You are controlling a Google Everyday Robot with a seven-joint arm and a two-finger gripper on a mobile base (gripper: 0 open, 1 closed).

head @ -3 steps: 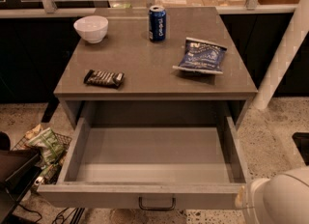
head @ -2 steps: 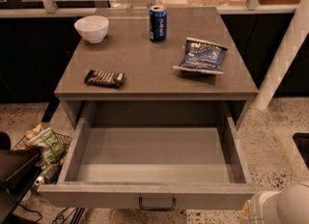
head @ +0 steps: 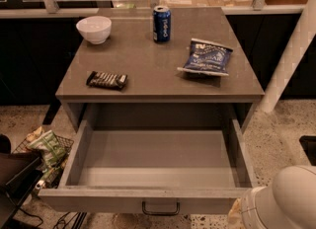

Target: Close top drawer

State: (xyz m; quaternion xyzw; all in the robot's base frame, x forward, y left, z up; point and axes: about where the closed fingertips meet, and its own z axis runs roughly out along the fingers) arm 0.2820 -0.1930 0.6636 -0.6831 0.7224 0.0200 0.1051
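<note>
The top drawer [head: 157, 160] stands pulled fully out from under the grey table top. It is a wide, deep grey box with a plain, empty inside. Its front panel [head: 98, 201] runs along the bottom of the view, with a dark bar handle [head: 161, 208] at its centre. A white rounded part of my arm [head: 289, 198] shows, at the bottom right corner beside the drawer's front right corner. My gripper itself is partly in view.
On the table top [head: 148, 65] are a white bowl [head: 94, 28], a blue soda can [head: 161, 23], a blue chip bag [head: 206, 57] and a dark snack bar [head: 106, 79]. A wire basket with snack bags [head: 44, 149] sits on the floor at left. A white post [head: 291, 55] stands at right.
The white arm part at the bottom right dipped lower. The drawer has not moved.
</note>
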